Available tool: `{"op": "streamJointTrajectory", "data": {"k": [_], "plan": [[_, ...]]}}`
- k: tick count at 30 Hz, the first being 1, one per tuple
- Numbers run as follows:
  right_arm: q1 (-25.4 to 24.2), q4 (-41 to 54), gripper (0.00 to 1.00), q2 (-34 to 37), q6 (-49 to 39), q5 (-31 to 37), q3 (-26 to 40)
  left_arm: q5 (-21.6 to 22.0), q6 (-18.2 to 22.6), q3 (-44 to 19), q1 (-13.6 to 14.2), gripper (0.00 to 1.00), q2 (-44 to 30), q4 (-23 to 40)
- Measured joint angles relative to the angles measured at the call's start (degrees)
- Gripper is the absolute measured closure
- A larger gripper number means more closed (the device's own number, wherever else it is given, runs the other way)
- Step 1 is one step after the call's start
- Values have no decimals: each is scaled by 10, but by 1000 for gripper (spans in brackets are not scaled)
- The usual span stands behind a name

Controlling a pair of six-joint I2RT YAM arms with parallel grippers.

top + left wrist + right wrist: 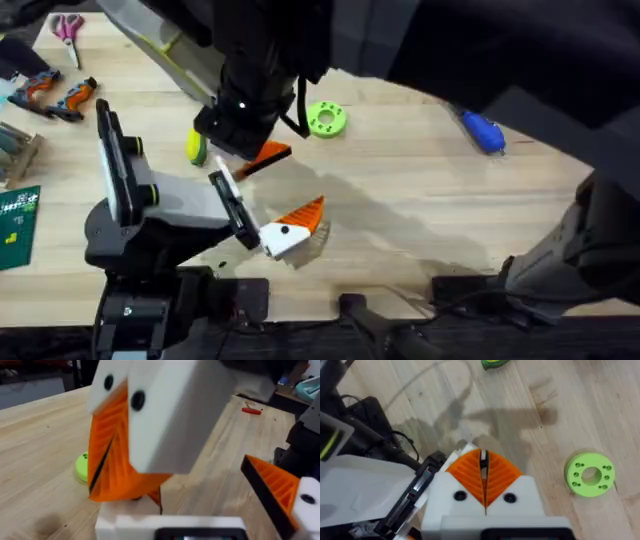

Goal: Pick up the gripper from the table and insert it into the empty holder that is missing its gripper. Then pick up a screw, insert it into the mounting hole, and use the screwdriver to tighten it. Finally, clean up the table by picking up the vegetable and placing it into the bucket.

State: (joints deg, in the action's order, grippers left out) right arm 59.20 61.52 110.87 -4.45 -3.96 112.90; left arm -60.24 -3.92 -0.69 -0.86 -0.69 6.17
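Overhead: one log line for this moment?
right end effector shut | left end effector open | screwdriver on table | vegetable on table

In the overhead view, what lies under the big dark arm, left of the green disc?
The yellow-green vegetable peeks out at the dark arm's left edge, lying on the wooden table. Its right part is covered by the arm, so its full shape cannot be seen.

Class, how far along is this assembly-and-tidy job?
Done: nothing clearly. In hand: the right gripper, shut, hovers near the left gripper; I cannot tell whether the holder is filled. Left: the screwdriver lies untouched, and the vegetable is on the table.
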Motion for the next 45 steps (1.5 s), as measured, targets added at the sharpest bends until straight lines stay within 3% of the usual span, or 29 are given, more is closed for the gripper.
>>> {"op": "streamJointTrajectory", "data": {"k": [22, 45], "plan": [[7, 42, 995, -14, 28, 1, 2, -12, -1, 0, 3, 14, 0, 2], [16, 43, 996, -17, 28, 8, 2, 16, 7, 0, -1, 14, 0, -2]]}}
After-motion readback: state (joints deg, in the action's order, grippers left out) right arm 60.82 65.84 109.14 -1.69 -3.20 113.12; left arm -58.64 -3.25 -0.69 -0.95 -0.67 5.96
